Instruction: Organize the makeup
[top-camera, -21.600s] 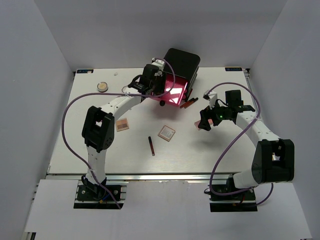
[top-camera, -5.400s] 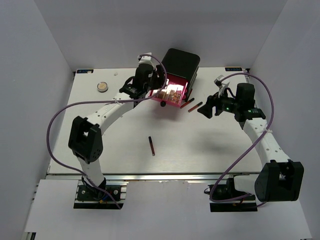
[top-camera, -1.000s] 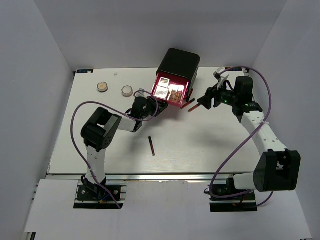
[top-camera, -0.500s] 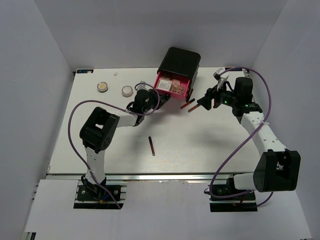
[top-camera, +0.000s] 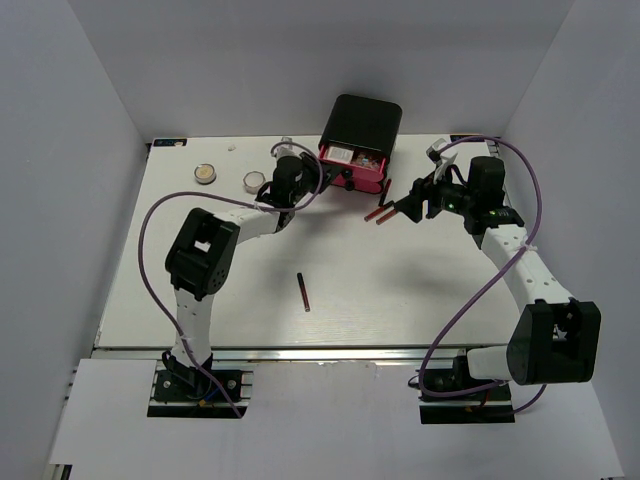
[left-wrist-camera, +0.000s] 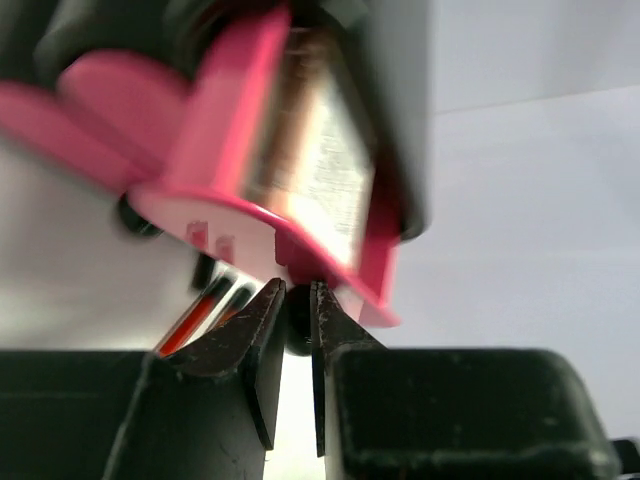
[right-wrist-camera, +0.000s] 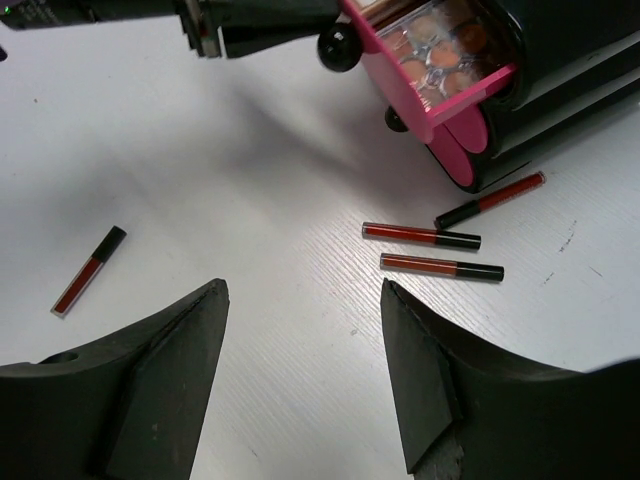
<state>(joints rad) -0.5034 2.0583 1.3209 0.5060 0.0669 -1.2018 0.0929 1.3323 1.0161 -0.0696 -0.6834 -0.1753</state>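
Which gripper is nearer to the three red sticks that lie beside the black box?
Right. The right gripper sits just right of the red sticks, jaws open toward them. The left gripper is farther, at the black box front, pushing beside the drawer knob.

Overhead view, two close wrist views

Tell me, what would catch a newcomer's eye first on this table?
The black box at the far edge, its bright pink drawer part open with makeup inside, and the left arm's jaws pushing beside its black knob. Next, three dark red sticks lying right beside the box, and a fourth stick alone mid-table.
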